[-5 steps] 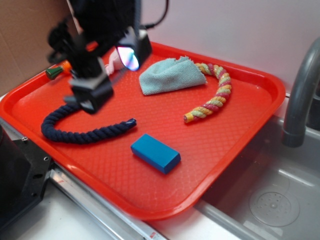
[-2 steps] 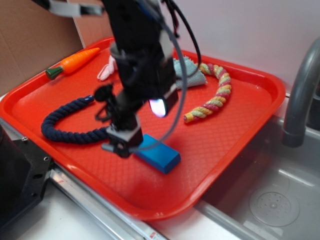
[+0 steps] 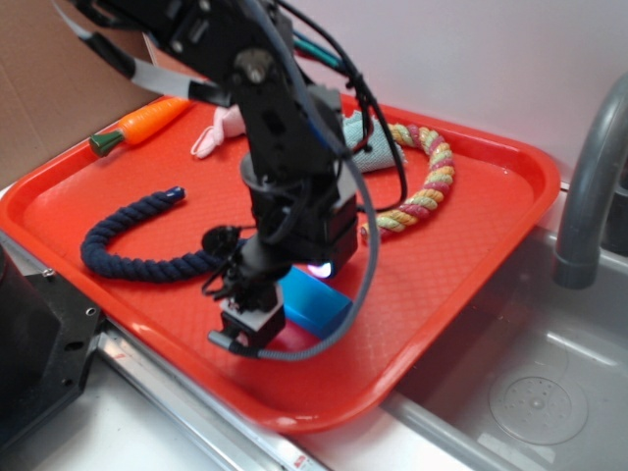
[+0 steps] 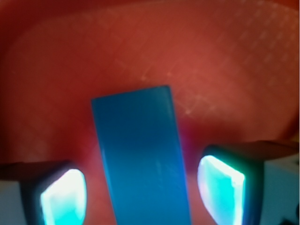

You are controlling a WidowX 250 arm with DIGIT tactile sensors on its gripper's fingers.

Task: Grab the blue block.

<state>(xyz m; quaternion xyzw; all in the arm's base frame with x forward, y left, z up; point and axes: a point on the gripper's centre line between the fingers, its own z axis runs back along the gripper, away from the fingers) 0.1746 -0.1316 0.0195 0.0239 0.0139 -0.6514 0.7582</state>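
The gripper (image 3: 257,329) has been brought across from the upper left of the exterior frame, where it hung over the navy rope (image 3: 137,245) a second ago, down to the lower middle of the tray (image 3: 471,265). In the last fraction of a second it has been lowered further and shifted slightly toward the frame's bottom, so that the left end of the block (image 3: 312,302) is now masked by the arm; its middle and right end are seen, lying flat on the tray where it lay before.

In the wrist view the block (image 4: 140,159) is seen running up the middle of the frame, slightly slanted, with one lit fingertip (image 4: 63,197) at lower left and the other at lower right. The jaws are held apart, one on each long side of the block, and a strip of red tray is visible between each pad and the block, so no contact has yet been made.

The approach is judged nearly complete: the block is straddled, and what seems left is a final descent and a closing of the jaws.
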